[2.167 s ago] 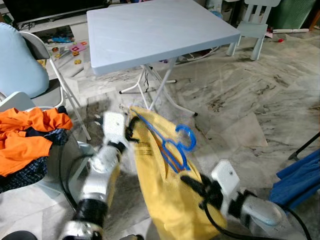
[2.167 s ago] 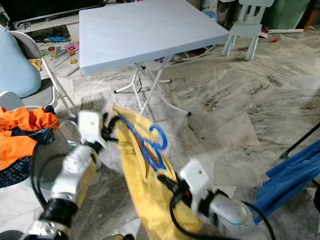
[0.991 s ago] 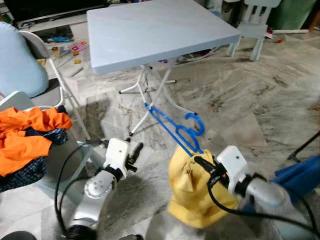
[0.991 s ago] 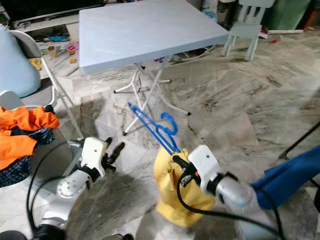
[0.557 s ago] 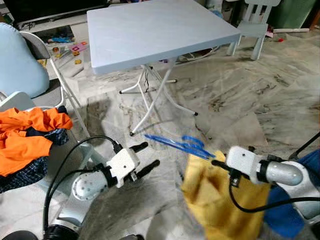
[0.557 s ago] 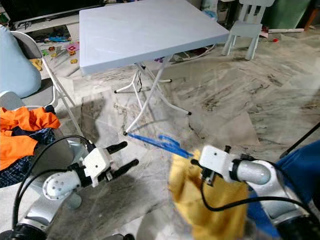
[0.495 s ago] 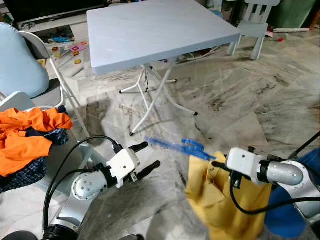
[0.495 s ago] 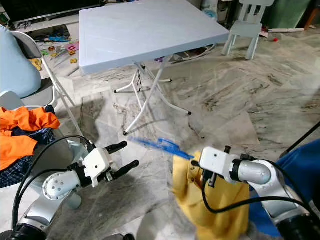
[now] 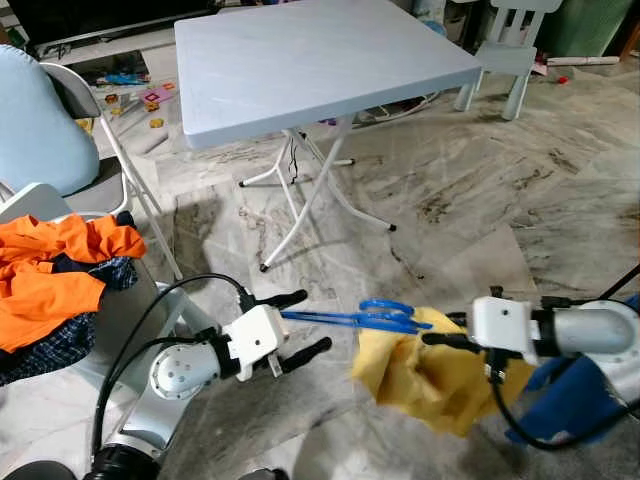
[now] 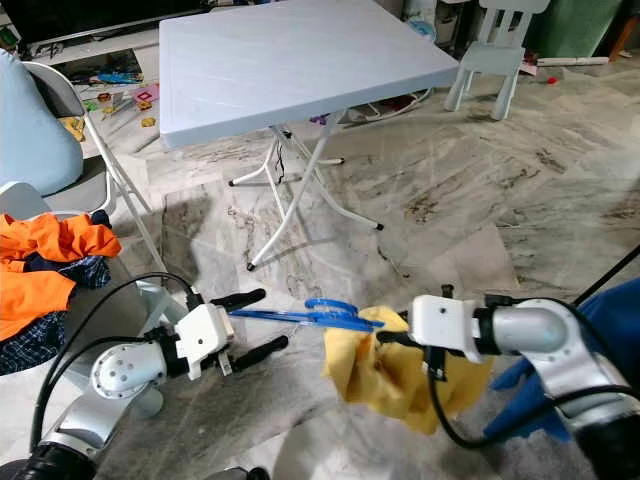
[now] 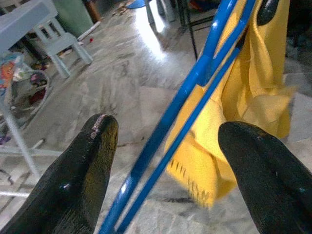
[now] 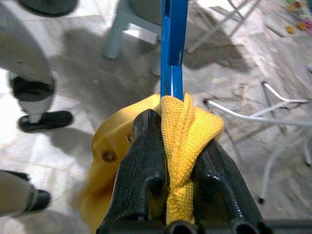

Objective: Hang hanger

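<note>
Two grippers in play | right gripper pinched on yellow garment bunched over blue hanger | hanger swung from upright to level since a second ago, garment slid right | left gripper spread, hanger tip between fingers, ungrasped | hanging not yet done, folding table far

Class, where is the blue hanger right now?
In the left eye view the blue hanger lies level between the open left gripper and the right gripper, above the floor.

Silver arms, white wrist blocks, black cables, black jaws.
</note>
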Available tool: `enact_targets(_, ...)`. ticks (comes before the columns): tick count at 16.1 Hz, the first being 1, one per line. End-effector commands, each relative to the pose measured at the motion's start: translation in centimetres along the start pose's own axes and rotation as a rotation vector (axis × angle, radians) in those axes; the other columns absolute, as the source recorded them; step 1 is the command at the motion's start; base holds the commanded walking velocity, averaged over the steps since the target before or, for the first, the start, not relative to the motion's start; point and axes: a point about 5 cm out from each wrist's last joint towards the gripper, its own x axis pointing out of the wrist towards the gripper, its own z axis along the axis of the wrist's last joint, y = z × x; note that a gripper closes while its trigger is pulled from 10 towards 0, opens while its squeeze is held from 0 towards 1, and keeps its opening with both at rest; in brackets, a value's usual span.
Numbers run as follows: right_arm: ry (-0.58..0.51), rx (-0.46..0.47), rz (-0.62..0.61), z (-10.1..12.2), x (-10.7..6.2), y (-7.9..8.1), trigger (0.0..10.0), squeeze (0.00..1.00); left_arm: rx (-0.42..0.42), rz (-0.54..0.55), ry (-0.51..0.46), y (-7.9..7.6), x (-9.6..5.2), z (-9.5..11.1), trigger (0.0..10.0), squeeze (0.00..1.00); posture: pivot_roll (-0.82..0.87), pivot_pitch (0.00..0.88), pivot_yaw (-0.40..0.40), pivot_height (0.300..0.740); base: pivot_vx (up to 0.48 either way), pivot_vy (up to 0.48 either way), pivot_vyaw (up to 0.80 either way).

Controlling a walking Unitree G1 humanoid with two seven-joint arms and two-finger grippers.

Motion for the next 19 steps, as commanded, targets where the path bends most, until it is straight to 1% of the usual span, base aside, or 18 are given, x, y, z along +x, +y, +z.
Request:
enact_targets(1, -0.023, -0.017, 0.027, 0.6, -0.9, 0.0, 10.0, 0.0, -0.011, -0.031, 0.004, -0.2, 0.2, 0.0, 10.0, 0.0, -0.11, 0.09, 0.072, 0.74, 0.0, 0.0, 0.0)
enact_targets(2, -0.023, -0.017, 0.027, 0.6, -0.9, 0.0, 10.0, 0.0, -0.011, -0.031, 0.004, -0.2, 0.2, 0.0, 10.0, 0.0, -0.11, 0.09, 0.072, 0.74, 0.0, 0.0, 0.0)
enact_targets(3, -0.016, -0.018, 0.055, 0.3, -1.5, 0.2, 10.0, 0.0, -0.064, -0.065, -0.01, -0.5, 0.4, 0.0, 8.2, 0.0, -0.12, 0.092, 0.075, 0.74, 0.0, 0.0, 0.0)
enact_targets(4, -0.015, -0.02, 0.065, 0.2, -1.6, 0.3, 10.0, 0.0, -0.087, -0.077, -0.016, -0.5, 0.5, 0.0, 3.3, 0.0, -0.12, 0.092, 0.075, 0.74, 0.0, 0.0, 0.0)
enact_targets(5, -0.016, -0.021, 0.072, 0.2, -1.5, 0.4, 10.0, 0.0, -0.108, -0.09, -0.021, -0.6, 0.6, 0.1, 0.0, 0.0, -0.12, 0.092, 0.075, 0.74, 0.0, 0.0, 0.0)
enact_targets(7, -0.027, -0.021, 0.089, 0.4, -1.4, 0.5, 10.0, 0.0, -0.136, -0.124, -0.027, -0.8, 0.8, 0.2, 0.0, 0.0, -0.12, 0.091, 0.075, 0.74, 0.0, 0.0, 0.0)
enact_targets(9, -0.062, -0.026, 0.113, 1.1, -1.2, 0.4, 10.0, 0.0, -0.165, -0.209, -0.023, -1.4, 0.9, 0.2, 0.0, 0.0, -0.12, 0.09, 0.074, 0.74, 0.0, 0.0, 0.0)
enact_targets(13, -0.093, -0.043, 0.174, 1.7, -1.4, 0.7, 10.0, 0.0, -0.161, -0.264, -0.006, -1.3, 0.6, 0.1, 0.0, 0.0, -0.12, 0.094, 0.078, 0.74, 0.0, 0.0, 0.0)
enact_targets(17, -0.077, -0.052, 0.218, 1.6, -1.4, 0.8, 10.0, 0.0, -0.14, -0.287, -0.008, -1.1, 0.8, 0.4, 0.0, 0.0, -0.13, 0.097, 0.078, 0.74, 0.0, 0.0, 0.0)
enact_targets(19, -0.07, -0.066, 0.234, 1.6, -1.2, 0.8, 10.0, 0.0, -0.124, -0.309, -0.005, -1.3, 0.9, 0.4, 0.0, 0.0, -0.13, 0.097, 0.08, 0.74, 0.0, 0.0, 0.0)
